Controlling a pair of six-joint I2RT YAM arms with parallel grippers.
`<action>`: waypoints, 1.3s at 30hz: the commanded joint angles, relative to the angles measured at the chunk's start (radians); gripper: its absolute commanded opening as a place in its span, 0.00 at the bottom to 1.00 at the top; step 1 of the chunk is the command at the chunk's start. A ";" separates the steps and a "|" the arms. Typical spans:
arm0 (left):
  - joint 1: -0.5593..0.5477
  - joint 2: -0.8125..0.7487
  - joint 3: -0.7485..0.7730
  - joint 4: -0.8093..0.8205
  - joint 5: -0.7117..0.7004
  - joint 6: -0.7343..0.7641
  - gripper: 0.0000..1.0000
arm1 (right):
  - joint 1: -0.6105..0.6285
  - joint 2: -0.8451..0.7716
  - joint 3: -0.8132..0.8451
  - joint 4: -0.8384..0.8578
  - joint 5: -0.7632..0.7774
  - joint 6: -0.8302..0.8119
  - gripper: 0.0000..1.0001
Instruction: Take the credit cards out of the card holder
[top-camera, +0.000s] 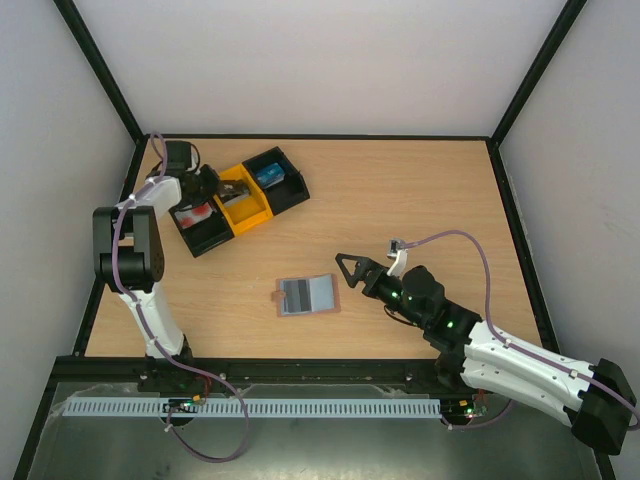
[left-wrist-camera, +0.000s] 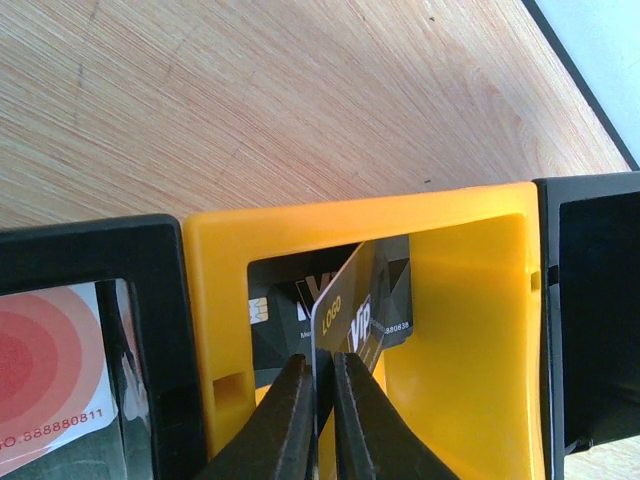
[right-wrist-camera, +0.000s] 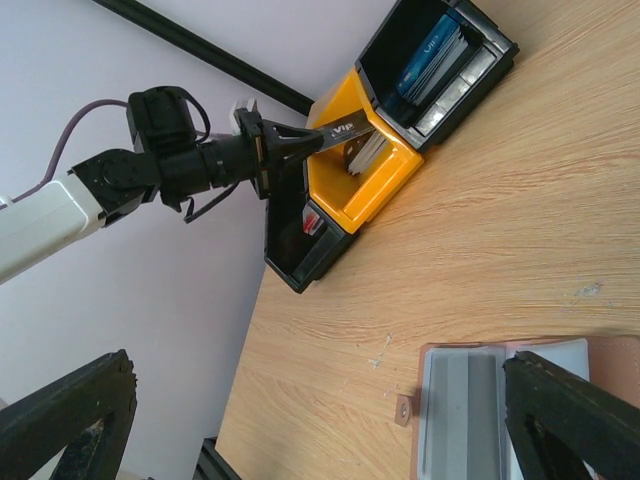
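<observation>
Pale wood forms the table (top-camera: 420, 200), walled in white. Nearest the bases, the right gripper (top-camera: 341, 272) hovers just beside the card holder (top-camera: 307, 294) with its jaws spread wide, apparently placed to steady or reach it. That holder lies open flat mid-table, blue-grey with a brownish rim; whether cards remain inside cannot be told. Farther off at the left corner, the left gripper (left-wrist-camera: 320, 365) pinches a dark credit card (left-wrist-camera: 345, 300) edge-on, tilted over the yellow section (left-wrist-camera: 480, 320) of the tray (right-wrist-camera: 375, 190), likely for dropping it in. Its face bears pale "VIP" lettering; another dark card (left-wrist-camera: 275, 320) lies beneath.
</observation>
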 joint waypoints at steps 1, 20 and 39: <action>-0.006 0.034 0.026 -0.005 -0.032 -0.005 0.09 | -0.003 -0.015 0.020 -0.011 0.027 -0.009 0.98; -0.008 0.020 0.061 -0.033 -0.066 -0.014 0.27 | -0.003 -0.043 0.016 -0.034 0.029 -0.001 0.98; -0.016 -0.190 -0.020 -0.121 -0.038 0.060 0.85 | -0.003 -0.017 0.017 -0.109 0.022 -0.019 0.98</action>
